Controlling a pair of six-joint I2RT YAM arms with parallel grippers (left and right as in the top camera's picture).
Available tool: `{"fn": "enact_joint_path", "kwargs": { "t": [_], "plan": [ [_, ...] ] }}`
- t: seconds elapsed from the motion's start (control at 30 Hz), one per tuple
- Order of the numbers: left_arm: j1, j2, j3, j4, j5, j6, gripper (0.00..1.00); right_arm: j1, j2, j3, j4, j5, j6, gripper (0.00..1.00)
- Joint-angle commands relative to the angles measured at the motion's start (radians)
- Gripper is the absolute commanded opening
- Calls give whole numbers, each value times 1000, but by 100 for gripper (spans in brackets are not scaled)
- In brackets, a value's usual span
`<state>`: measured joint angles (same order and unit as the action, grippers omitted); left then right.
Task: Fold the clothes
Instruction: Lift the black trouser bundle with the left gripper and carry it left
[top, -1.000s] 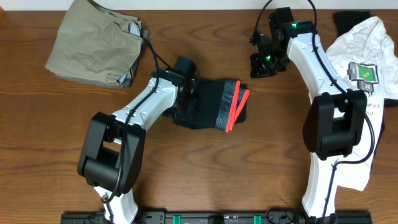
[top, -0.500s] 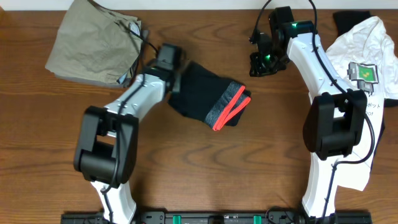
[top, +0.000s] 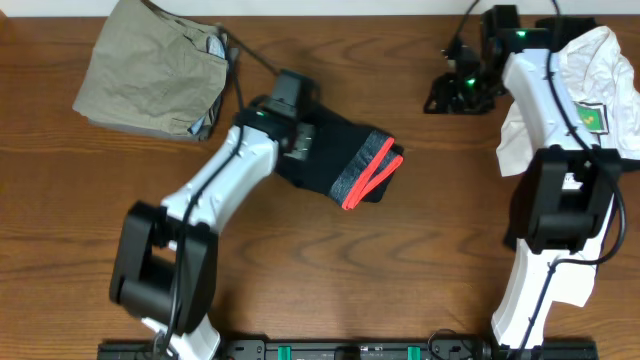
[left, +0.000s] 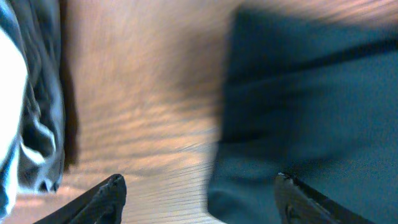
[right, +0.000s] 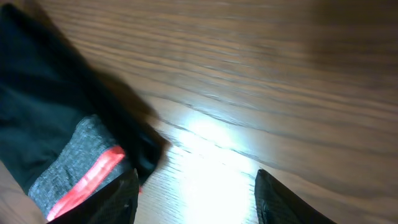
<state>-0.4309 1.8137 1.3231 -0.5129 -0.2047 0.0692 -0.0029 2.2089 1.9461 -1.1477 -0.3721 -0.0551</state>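
Left tool (left: 199, 198) of mine stands open, jaws wide, above the left end of the black trousers (top: 340, 160). These lie folded in a compact bundle at mid-surface, with the grey, red-orange-striped waistband to the right. My right tool (right: 196, 194) is open and empty, well apart. Wood-grain surface (top: 330, 270); khaki trousers (top: 150, 70) far left, white T-shirt (top: 590, 70) at right.

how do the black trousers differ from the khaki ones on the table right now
The black trousers are a compact bundle mid-table; the khaki trousers are a larger, looser pile at the far left corner. The black trousers show a grey waistband with red-orange stripes; the khaki trousers show no stripes. Both lie on the wooden table.
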Motion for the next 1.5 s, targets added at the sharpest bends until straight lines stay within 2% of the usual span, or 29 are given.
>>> {"fn": "enact_joint_path", "kwargs": {
  "t": [0.0, 0.23, 0.4, 0.67, 1.27, 1.3, 1.33, 1.4, 1.43, 1.47],
  "plan": [
    [-77, -45, 47, -3, 10, 40, 80, -32, -46, 23, -17, -24, 1, 59],
    [-215, -5, 52, 6, 10, 44, 84, -60, -46, 23, -51, -24, -13, 60],
    [-274, 42, 67, 43, 10, 43, 85, -59, -46, 23, -51, -24, -13, 61],
    [-360, 173, 148, 23, 10, 51, 87, -59, -46, 23, -69, -24, -29, 61],
    [-401, 379, 209, -46, -9, 42, 88, -59, -46, 23, -79, -21, -40, 62],
    [-401, 384, 209, -43, -9, 43, 87, -59, -46, 23, -78, -21, -40, 62],
    [-401, 387, 209, -41, -9, 43, 81, -59, -46, 23, -78, -21, -40, 62],
    [-401, 390, 209, -35, -9, 43, 64, -59, -46, 23, -77, -21, -40, 62],
    [-401, 390, 209, -32, -9, 44, 50, -59, -46, 23, -78, -21, -41, 62],
    [-401, 389, 209, -28, -9, 49, 42, -59, -46, 23, -78, -21, -46, 62]
  ]
}}
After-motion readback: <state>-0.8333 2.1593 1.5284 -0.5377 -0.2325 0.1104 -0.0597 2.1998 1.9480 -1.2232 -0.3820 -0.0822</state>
